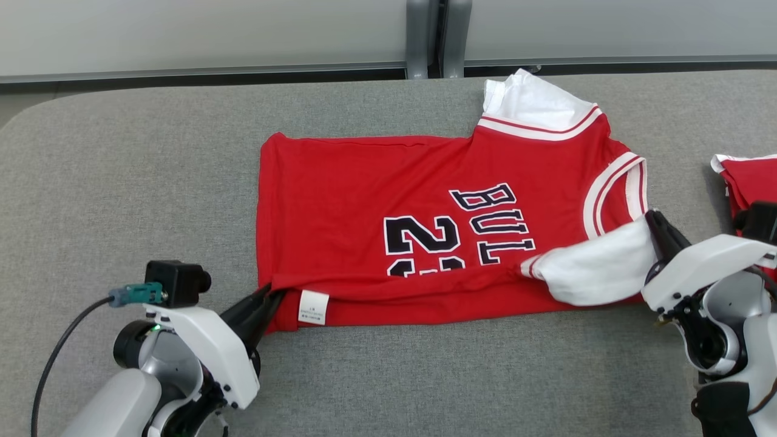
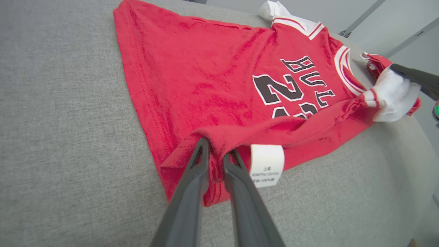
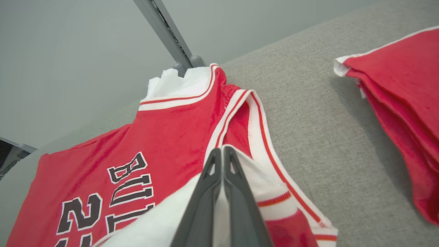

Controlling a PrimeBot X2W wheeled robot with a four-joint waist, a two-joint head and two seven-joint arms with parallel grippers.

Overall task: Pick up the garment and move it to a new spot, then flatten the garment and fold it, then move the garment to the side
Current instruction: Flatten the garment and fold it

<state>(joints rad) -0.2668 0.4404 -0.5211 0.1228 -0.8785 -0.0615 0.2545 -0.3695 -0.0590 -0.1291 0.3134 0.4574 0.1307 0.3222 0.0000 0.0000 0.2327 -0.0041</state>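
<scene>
Clamping 1 jersey (image 1: 364,200): left pincer (image 1: 273,296), right pincer (image 1: 652,218); 1 other garment (image 1: 749,182) nearby.

At 6 o'clock, the left gripper (image 2: 218,150) pinches a hem fold of the red shirt (image 2: 205,79). A white label (image 2: 267,165) hangs just beside it, toward 3 o'clock.

The grey table (image 1: 121,182) lies bare and wide to the left of the garment (image 1: 364,200), and a bare strip runs along the near edge between the two arms. Behind the garment the far strip is open on the left, but the far white sleeve (image 1: 534,100) reaches almost to the far edge, close to two grey posts (image 1: 434,36). On the right a second red garment (image 1: 749,179) narrows the passage, and the right gripper (image 1: 654,217), clamped on the near white sleeve (image 1: 601,270), stands in that gap. The left gripper (image 1: 274,295), pinching the garment, blocks its near left corner.
</scene>
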